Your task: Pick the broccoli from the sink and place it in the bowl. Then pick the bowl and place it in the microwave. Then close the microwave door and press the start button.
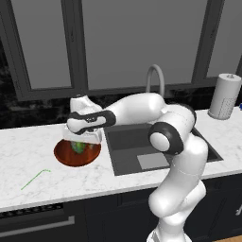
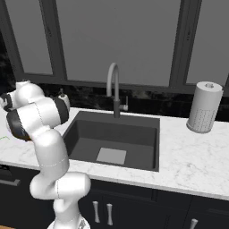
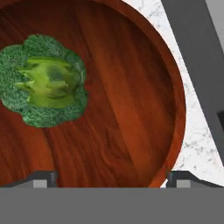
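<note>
The broccoli (image 3: 43, 81) lies loose inside the reddish-brown wooden bowl (image 3: 127, 92), stem side up in the hand view. On the marble counter just left of the sink (image 1: 142, 142), the bowl (image 1: 64, 155) holds the green floret (image 1: 78, 147). My gripper (image 1: 83, 139) hangs directly over the bowl, open. Its fingertips (image 3: 41, 178) stand wide apart at the bottom of the hand view with nothing between them. The microwave and its door are out of view.
A curved grey faucet (image 2: 114, 85) rises behind the sink (image 2: 116, 134). A paper towel roll (image 2: 203, 107) stands at the counter's right. A thin green stick (image 1: 34, 179) lies on the marble left of the bowl. Dark windows back the counter.
</note>
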